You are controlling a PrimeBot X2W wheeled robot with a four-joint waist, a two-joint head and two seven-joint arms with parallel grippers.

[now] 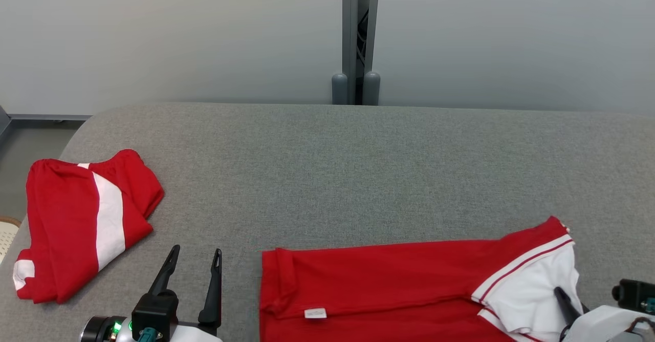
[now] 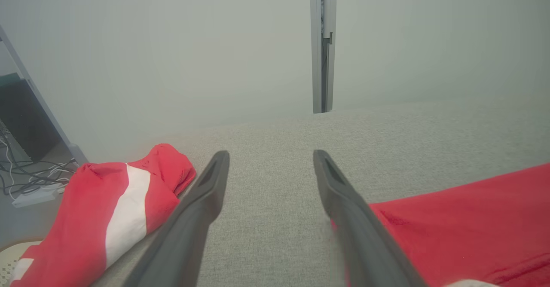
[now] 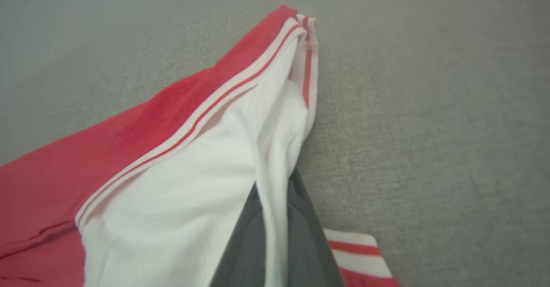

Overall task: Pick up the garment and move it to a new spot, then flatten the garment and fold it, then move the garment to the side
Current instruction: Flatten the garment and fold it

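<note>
We have the red garment (image 1: 368, 285) laid flat along the grey table's (image 1: 358, 178) near edge, our right gripper (image 1: 562, 301) clenched on its white end, the left gripper (image 1: 196, 252) spread wide beside it; folding seems barely begun, the move aside yet to come.

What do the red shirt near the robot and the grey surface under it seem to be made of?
Red shirt with white sleeve: probably a soft knit cotton or blend, matte; it creases and drapes limply. Wide grey surface: seemingly woven upholstery cloth, matte; a fine heathered weave shows.
</note>
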